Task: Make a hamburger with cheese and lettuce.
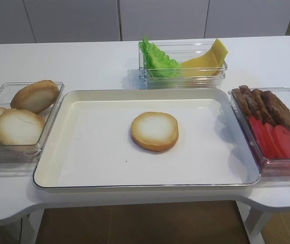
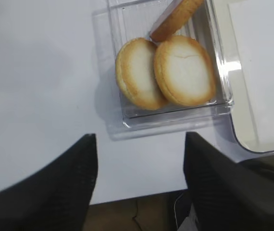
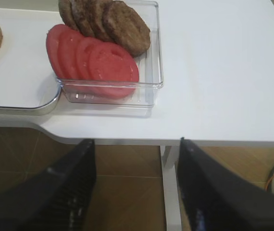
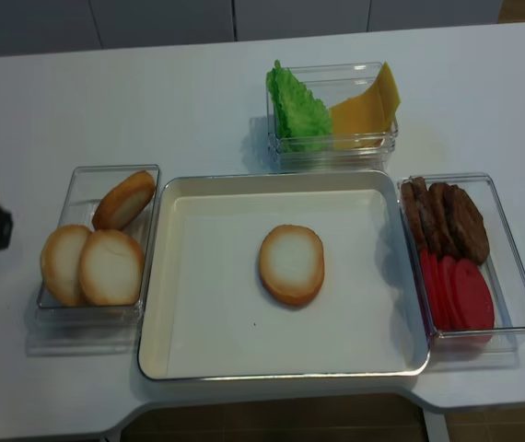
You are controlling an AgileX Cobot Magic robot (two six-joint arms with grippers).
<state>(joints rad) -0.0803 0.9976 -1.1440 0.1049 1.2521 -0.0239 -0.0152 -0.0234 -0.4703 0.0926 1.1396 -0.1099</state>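
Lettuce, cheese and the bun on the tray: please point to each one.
lettuce (image 1: 157,61), exterior high view, middle of leaf
cheese (image 1: 206,60), exterior high view, flat yellow face
bun (image 1: 154,130), exterior high view, pale centre

The table (image 1: 84,61) is smooth, matt white. The tray (image 1: 48,168) has a cream enamel-like face and a shiny metal rim. The containers (image 4: 511,276) are clear glossy plastic. The hamburger (image 1: 154,130) bun looks dry and matt, the lettuce (image 1: 157,62) crinkled, the cheese (image 1: 211,57) smooth.
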